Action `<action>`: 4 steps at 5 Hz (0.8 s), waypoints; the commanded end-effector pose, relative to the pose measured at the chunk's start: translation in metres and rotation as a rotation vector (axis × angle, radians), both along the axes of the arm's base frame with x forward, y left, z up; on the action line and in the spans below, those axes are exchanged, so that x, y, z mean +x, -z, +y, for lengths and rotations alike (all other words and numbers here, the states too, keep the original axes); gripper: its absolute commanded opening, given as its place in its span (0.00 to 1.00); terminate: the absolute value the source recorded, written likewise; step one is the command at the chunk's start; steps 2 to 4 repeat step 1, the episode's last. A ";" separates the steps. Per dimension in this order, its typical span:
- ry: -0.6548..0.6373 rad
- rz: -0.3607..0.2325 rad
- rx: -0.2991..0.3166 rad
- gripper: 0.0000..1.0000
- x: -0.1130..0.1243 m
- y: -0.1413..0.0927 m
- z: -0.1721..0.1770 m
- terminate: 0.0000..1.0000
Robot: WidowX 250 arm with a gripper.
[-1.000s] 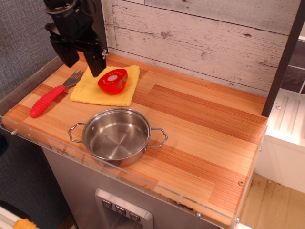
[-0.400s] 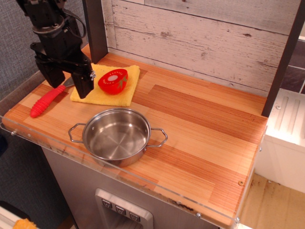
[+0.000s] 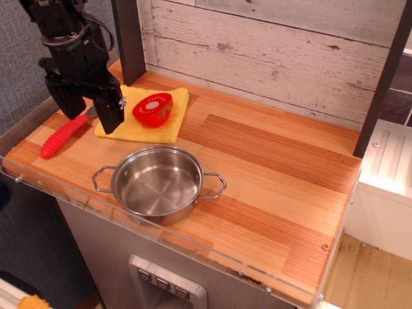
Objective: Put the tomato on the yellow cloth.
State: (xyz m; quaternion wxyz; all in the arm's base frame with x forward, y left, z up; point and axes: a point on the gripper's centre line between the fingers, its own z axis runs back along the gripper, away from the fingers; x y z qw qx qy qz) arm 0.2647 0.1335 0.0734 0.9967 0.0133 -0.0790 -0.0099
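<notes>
The tomato (image 3: 153, 109), a red toy half with a white centre and green leaf, lies on the yellow cloth (image 3: 145, 125) at the back left of the wooden counter. My gripper (image 3: 88, 114) hangs just left of the cloth, above the fork, with its two black fingers apart and nothing between them. It does not touch the tomato.
A red-handled fork (image 3: 62, 136) lies left of the cloth, partly hidden by my gripper. A steel pot (image 3: 158, 183) with two handles stands near the front edge. A dark post (image 3: 129, 38) rises behind the cloth. A whitewashed plank wall (image 3: 270, 51) backs the counter.
My gripper has moved left and down, from above the cloth's back left corner to beside its left edge. The tomato stays on the cloth.
</notes>
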 end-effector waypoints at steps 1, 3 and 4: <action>-0.010 -0.036 0.018 1.00 -0.001 -0.013 0.004 1.00; -0.010 -0.036 0.018 1.00 -0.001 -0.013 0.004 1.00; -0.010 -0.036 0.018 1.00 -0.001 -0.013 0.004 1.00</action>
